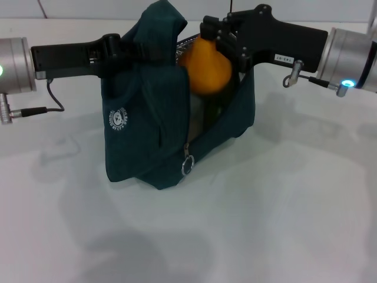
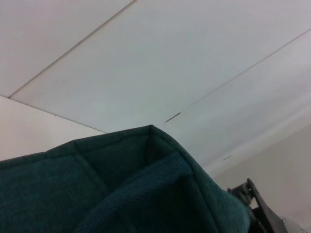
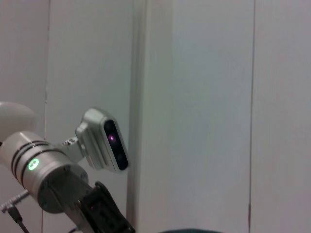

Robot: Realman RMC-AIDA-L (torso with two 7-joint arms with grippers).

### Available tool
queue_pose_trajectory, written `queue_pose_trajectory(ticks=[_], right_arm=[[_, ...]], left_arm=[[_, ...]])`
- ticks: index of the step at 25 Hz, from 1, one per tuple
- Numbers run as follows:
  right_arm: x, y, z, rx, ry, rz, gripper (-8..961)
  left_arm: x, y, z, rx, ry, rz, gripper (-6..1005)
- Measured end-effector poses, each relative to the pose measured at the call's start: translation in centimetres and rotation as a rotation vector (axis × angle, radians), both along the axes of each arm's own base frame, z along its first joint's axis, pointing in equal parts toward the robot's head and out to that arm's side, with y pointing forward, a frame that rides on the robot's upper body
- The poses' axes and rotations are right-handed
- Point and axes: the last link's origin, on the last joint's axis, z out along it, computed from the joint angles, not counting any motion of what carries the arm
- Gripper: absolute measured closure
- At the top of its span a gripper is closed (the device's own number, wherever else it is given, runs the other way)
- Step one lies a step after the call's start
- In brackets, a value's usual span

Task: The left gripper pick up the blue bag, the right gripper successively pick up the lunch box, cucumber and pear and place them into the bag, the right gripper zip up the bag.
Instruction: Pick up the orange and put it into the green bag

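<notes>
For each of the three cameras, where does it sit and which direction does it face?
Head: high on the robot, facing forward and down at the bag; left gripper on its handle, right gripper on the pear.
Left wrist: facing upward past the bag's fabric toward white panels; none of its own fingers show.
Right wrist: facing a white wall; only the other arm shows.
Shared: head and left wrist both show the bag.

Left claw [image 1: 131, 52] reaching in level from left, fingers clamped. Right claw [image 1: 219, 36] level from right, fingers clamped.
</notes>
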Motion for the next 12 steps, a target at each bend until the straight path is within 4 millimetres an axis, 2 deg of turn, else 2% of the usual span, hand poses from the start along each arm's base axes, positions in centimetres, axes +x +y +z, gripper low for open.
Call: queue_pose_trajectory(ticks=[4,10,12], right_arm=[[0.13,0.35,-0.20,0.009,-0.014,-0.028,924],[0.47,0.37,-0.08,0.010,-0.008,-0.049,731],[0.94,0.48,0.23,0.022,-0.003,-0.068,641]], left_arm=[[0.00,0.00,0.00,0.000,0.000,0.000,949],[-0.05,-0.01,0.04,0.001,0.001,0.000,949],[-0.19,-0.08,0.07,0.001,0.002,0.004,949]])
